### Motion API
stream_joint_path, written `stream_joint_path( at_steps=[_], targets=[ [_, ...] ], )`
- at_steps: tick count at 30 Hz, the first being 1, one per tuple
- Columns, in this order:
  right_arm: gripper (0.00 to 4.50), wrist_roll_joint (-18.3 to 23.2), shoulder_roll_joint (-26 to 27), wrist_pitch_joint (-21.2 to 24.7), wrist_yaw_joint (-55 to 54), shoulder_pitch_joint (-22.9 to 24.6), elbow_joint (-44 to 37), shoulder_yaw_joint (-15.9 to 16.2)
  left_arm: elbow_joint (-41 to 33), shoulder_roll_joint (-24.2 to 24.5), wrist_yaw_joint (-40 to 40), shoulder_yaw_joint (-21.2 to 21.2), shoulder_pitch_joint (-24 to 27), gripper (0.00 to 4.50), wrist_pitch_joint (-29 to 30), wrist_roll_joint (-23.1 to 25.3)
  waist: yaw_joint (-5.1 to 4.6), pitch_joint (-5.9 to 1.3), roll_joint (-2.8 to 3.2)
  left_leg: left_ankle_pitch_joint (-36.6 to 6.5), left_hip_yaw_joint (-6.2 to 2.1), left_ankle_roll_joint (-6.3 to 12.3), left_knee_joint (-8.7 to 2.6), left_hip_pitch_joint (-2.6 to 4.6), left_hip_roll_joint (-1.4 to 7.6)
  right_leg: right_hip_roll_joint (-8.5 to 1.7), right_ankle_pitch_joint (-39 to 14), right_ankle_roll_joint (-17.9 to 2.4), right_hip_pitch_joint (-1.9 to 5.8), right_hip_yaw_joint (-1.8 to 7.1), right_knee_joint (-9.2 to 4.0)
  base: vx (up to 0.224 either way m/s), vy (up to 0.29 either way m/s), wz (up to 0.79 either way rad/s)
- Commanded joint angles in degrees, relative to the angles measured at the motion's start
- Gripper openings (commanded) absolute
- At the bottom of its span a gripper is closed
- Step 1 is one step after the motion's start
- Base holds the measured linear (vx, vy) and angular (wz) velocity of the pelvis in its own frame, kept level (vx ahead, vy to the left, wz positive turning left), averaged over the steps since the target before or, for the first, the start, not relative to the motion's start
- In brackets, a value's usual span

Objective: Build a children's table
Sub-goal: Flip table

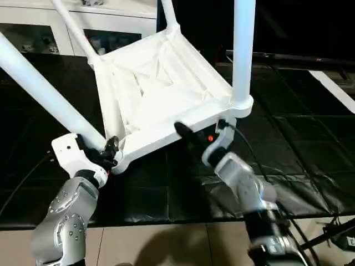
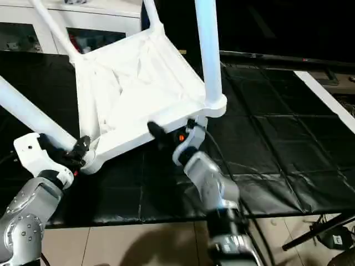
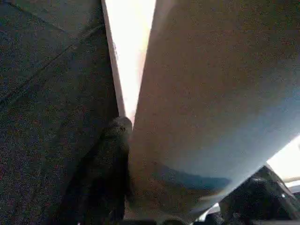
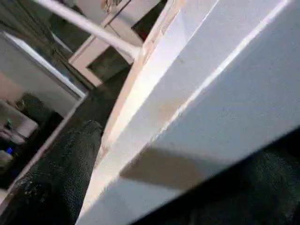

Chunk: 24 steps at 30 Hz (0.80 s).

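The children's table (image 1: 161,83) lies upside down and tilted on the black mat, ribbed underside up, with a leg in each corner socket. My left gripper (image 1: 111,151) is shut on the near-left leg (image 1: 44,91) just above its socket. In the left wrist view that leg (image 3: 206,93) fills the space between the two black fingers (image 3: 112,159). My right gripper (image 1: 205,132) stands open, its fingers on either side of the top's near rim (image 4: 187,103), close to the near-right leg (image 1: 243,50). Two more legs (image 1: 72,25) rise at the far corners.
A black mat (image 1: 299,138) covers the work table under the children's table. A white cabinet with glass doors (image 1: 33,33) stands at the back left. Pale tiled floor (image 1: 166,244) runs along the near edge, with cables and a stand (image 1: 333,233) at the near right.
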Motion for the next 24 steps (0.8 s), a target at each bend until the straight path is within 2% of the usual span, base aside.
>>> stream_joint_path(
  at_steps=[1,2,5,7,11,12,15,17,24],
  targets=[
    [4.5,2.3,0.7,-1.8,-0.3,-3.2,3.7,-2.9,-0.4,-1.3,-1.5,-1.6,-0.5,2.24,1.5,-4.1,-0.02,-3.14,0.72,-10.9,-0.09,-1.09,-3.84,0.55,1.26,-3.7,-10.2,-5.9,2.63,2.58,-3.54,0.0,0.0,0.0],
    [4.5,2.3,0.7,-1.8,-0.3,-3.2,3.7,-2.9,-0.4,-1.3,-1.5,-1.6,-0.5,2.24,1.5,-4.1,0.0,-3.16,0.72,-11.1,-0.03,-1.1,-3.77,0.64,1.27,-3.7,-10.1,-6.0,2.53,2.6,-3.5,0.0,0.0,0.0],
    [4.5,7.1,2.3,-2.3,-0.2,-7.6,10.3,-7.4,-0.4,-1.0,-1.7,-2.3,-0.5,2.24,1.9,-4.1,0.2,-3.2,0.76,-11.4,0.02,-0.9,-3.74,0.7,1.23,-3.68,-9.8,-6.3,2.55,2.56,-3.37,0.0,0.0,0.0],
    [4.15,8.0,2.8,-2.9,-0.1,-8.8,12.6,-8.6,-0.5,-1.0,-1.9,-2.6,-0.4,2.24,2.1,-4.0,0.48,-3.19,0.76,-11.0,0.03,-0.78,-3.73,0.64,1.26,-3.73,-9.8,-6.2,2.58,2.56,-3.42,0.0,0.0,0.0],
    [3.89,11.6,4.0,-4.6,-0.3,-12.5,19.1,-13.2,-0.8,-1.3,-2.0,-3.6,-0.6,2.24,2.6,-3.6,0.56,-3.23,0.8,-11.4,0.02,-0.9,-3.7,0.62,1.26,-3.79,-10.7,-6.4,2.56,2.46,-3.43,0.0,0.0,0.0],
    [3.71,11.8,4.1,-4.8,-0.3,-12.8,19.7,-13.6,-0.8,-1.3,-2.1,-3.7,-0.6,2.24,2.7,-3.6,0.49,-3.3,0.77,-11.2,-0.03,-0.92,-3.67,0.53,1.27,-3.81,-10.5,-6.6,2.6,2.42,-3.28,0.0,0.0,0.0],
    [3.6,13.5,4.7,-5.8,-0.3,-14.5,22.2,-15.3,-1.1,-1.1,-2.3,-4.3,-0.4,2.24,2.9,-3.6,0.61,-3.26,0.76,-11.1,0.04,-0.73,-3.63,0.54,1.28,-3.81,-10.6,-6.6,2.53,2.41,-3.36,0.0,0.0,0.0],
    [3.32,14.6,4.8,-5.9,0.1,-15.5,23.8,-16.1,-1.3,-1.0,-2.2,-4.4,-0.2,2.24,3.1,-3.7,0.6,-3.24,0.74,-11.6,0.03,-0.71,-3.62,0.5,1.23,-3.81,-11.6,-6.6,2.52,2.37,-3.42,0.0,0.0,0.0],
    [2.77,14.7,4.5,-6.0,1.6,-16.2,26.0,-16.6,-1.3,-0.9,-2.4,-4.9,0.0,2.24,3.4,-3.6,0.58,-3.2,0.93,-12.6,-0.08,-1.13,-3.71,0.45,1.3,-3.82,-13.1,-6.3,2.43,2.35,-3.55,0.0,0.0,0.0]
  ],
)
